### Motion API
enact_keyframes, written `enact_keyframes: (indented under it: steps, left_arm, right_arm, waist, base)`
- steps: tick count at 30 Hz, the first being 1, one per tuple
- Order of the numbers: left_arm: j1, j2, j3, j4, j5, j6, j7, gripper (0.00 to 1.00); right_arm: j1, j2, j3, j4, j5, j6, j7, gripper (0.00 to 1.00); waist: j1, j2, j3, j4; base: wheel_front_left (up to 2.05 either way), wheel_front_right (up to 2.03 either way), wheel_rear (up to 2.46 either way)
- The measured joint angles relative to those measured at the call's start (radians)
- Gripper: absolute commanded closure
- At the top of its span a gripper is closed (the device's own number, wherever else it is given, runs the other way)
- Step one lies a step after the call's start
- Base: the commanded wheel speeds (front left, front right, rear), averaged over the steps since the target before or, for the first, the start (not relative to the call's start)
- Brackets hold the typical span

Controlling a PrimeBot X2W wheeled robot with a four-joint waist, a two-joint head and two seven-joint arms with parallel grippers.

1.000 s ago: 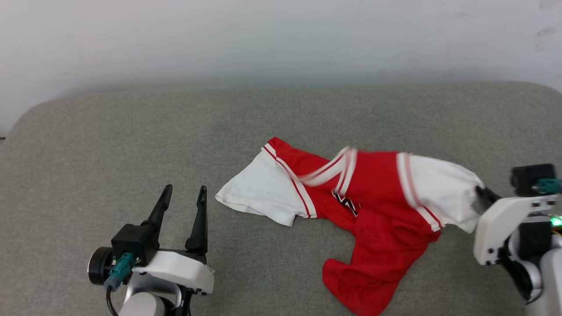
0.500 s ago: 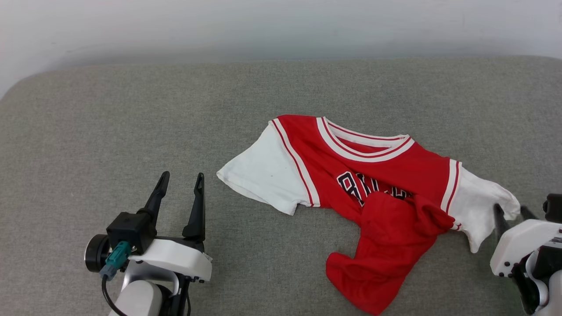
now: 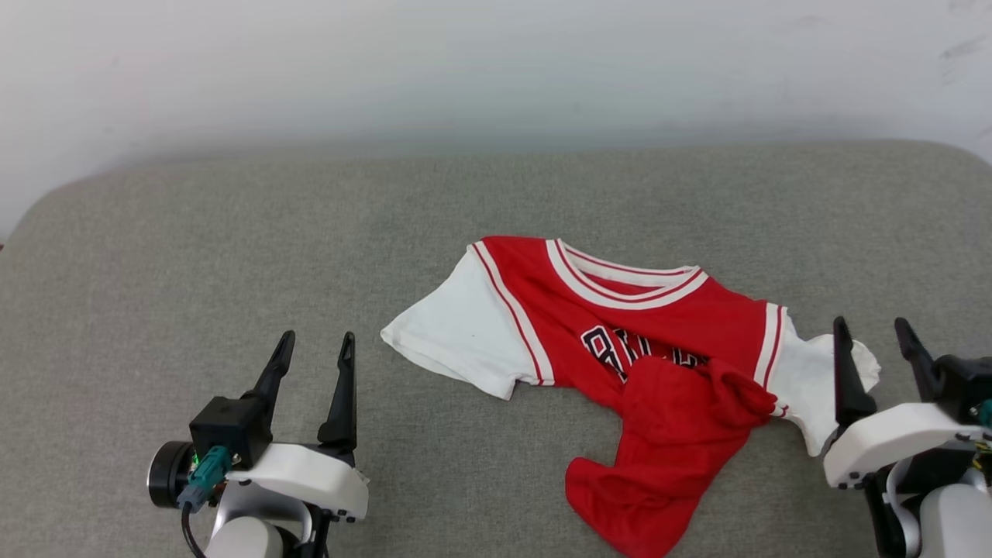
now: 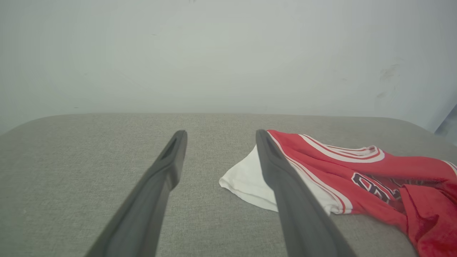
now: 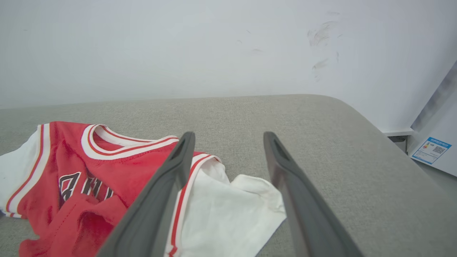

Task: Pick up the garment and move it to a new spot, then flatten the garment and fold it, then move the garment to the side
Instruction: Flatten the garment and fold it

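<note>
The garment (image 3: 659, 341), a red jersey T-shirt with white sleeves and a striped collar, lies chest-up on the grey cushion, its lower part bunched over the black lettering. My right gripper (image 3: 872, 333) stands open just above the crumpled right sleeve (image 5: 228, 210), holding nothing. In the right wrist view its fingers (image 5: 167, 185) straddle that sleeve's edge. My left gripper (image 3: 314, 349) rests open at the lower left, apart from the left sleeve (image 4: 246, 182). In the left wrist view the garment (image 4: 375, 175) lies right of my fingers.
The grey cushion (image 3: 194, 248) stretches wide, with bare fabric left of and behind the shirt. A pale wall (image 3: 496, 70) runs along its far edge. The cushion's rounded right edge (image 5: 375, 132) drops off toward a white unit with a blue label (image 5: 431, 150).
My right gripper let go of the right sleeve and opened, drawing back low. The shirt dropped and spread chest-up on the cushion. The head camera shifted; my left arm stayed put.
</note>
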Motion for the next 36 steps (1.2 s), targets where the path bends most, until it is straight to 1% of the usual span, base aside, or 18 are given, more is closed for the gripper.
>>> enact_keyframes:
  steps: [8, 14, 16, 19, 22, 25, 27, 32, 36]
  left_arm:
    - [0.037, 0.013, 0.003, 0.012, 0.007, 0.016, 0.002, 0.00]
    - [0.044, 0.028, 0.009, 0.012, 0.007, 0.031, 0.018, 0.00]
    - [0.041, 0.036, 0.008, 0.012, 0.007, 0.030, 0.036, 0.00]
    - [0.012, 0.055, 0.004, 0.019, -0.002, 0.015, 0.091, 0.00]
    - [-0.051, 0.072, -0.008, 0.035, -0.027, -0.021, 0.185, 0.00]
    - [-0.123, 0.099, -0.012, 0.071, -0.067, -0.058, 0.319, 0.00]
    - [-0.168, 0.127, -0.015, 0.089, -0.084, -0.081, 0.403, 0.00]
    - [-0.272, 0.188, -0.016, 0.142, -0.159, -0.119, 0.641, 0.00]
    - [-0.334, 0.230, -0.015, 0.175, -0.223, -0.134, 0.806, 0.00]
  right_arm:
    - [0.126, 0.020, 0.111, -0.191, 0.020, 0.000, -0.002, 0.00]
    - [0.209, 0.023, 0.173, -0.326, 0.076, 0.000, 0.048, 0.00]
    - [0.225, 0.023, 0.188, -0.364, 0.098, 0.000, 0.063, 0.00]
    - [0.229, 0.023, 0.207, -0.408, 0.114, 0.000, 0.081, 0.00]
    - [0.229, 0.023, 0.214, -0.432, 0.123, 0.000, 0.092, 0.00]
    - [0.223, 0.023, 0.214, -0.439, 0.134, 0.000, 0.098, 0.00]
    - [0.212, 0.023, 0.218, -0.439, 0.148, 0.000, 0.097, 0.00]
    - [0.176, 0.023, 0.224, -0.425, 0.167, 0.000, 0.073, 0.00]
    - [0.151, 0.023, 0.232, -0.400, 0.185, 0.000, 0.052, 0.00]
  waist:
    - [0.0000, 0.0000, -0.063, -0.026]
    - [-0.0001, 0.0000, -0.082, -0.055]
    - [-0.0001, 0.0000, -0.078, -0.063]
    - [-0.0001, 0.0000, -0.059, -0.074]
    - [-0.0001, 0.0000, -0.034, -0.087]
    - [-0.0001, 0.0000, -0.006, -0.101]
    - [0.0000, 0.0000, 0.016, -0.112]
    - [0.0000, 0.0000, 0.082, -0.145]
    - [0.0000, 0.0000, 0.138, -0.172]
  base:
    - [0.00, 0.00, 0.00]
    - [0.00, 0.00, 0.00]
    - [0.00, 0.00, 0.00]
    - [0.00, 0.00, 0.00]
    - [0.00, 0.00, 0.00]
    - [0.00, 0.00, 0.00]
    - [0.00, 0.00, 0.00]
    - [0.00, 0.00, 0.00]
    - [0.00, 0.00, 0.00]
